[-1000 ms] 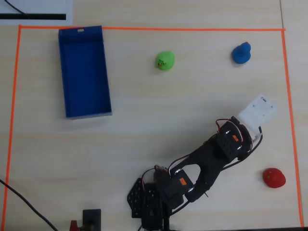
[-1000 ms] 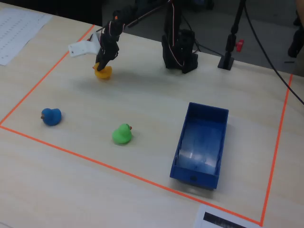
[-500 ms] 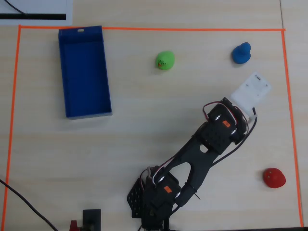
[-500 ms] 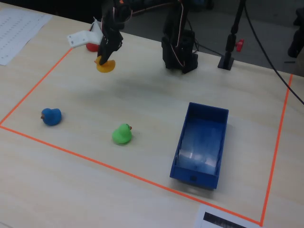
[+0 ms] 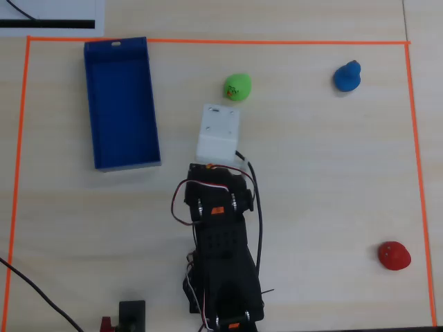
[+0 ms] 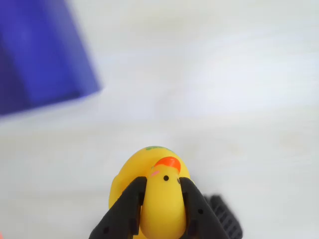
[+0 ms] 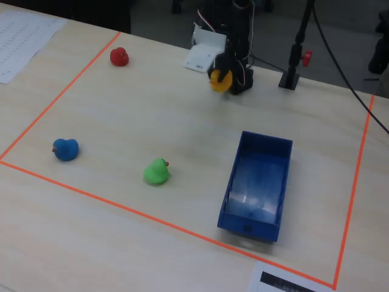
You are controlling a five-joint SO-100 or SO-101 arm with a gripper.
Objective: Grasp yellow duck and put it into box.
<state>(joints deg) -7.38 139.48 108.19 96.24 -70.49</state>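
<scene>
My gripper (image 6: 163, 186) is shut on the yellow duck (image 6: 162, 199), its black fingers (image 6: 130, 204) pressing both sides of the head, orange beak up. In the fixed view the duck (image 7: 220, 81) hangs in the gripper (image 7: 222, 78) above the table, near the arm's base. In the overhead view the duck is hidden under the white wrist mount (image 5: 219, 131). The dark blue box (image 5: 121, 104) lies empty, left of the arm in the overhead view. It shows blurred at the upper left of the wrist view (image 6: 40, 55) and to the right in the fixed view (image 7: 258, 182).
A green duck (image 5: 237, 86) sits just beyond the wrist mount, a blue duck (image 5: 347, 77) at the far right, and a red duck (image 5: 394, 255) at the near right. Orange tape (image 5: 208, 41) frames the work area. A black stand (image 7: 292, 73) is beside the arm's base.
</scene>
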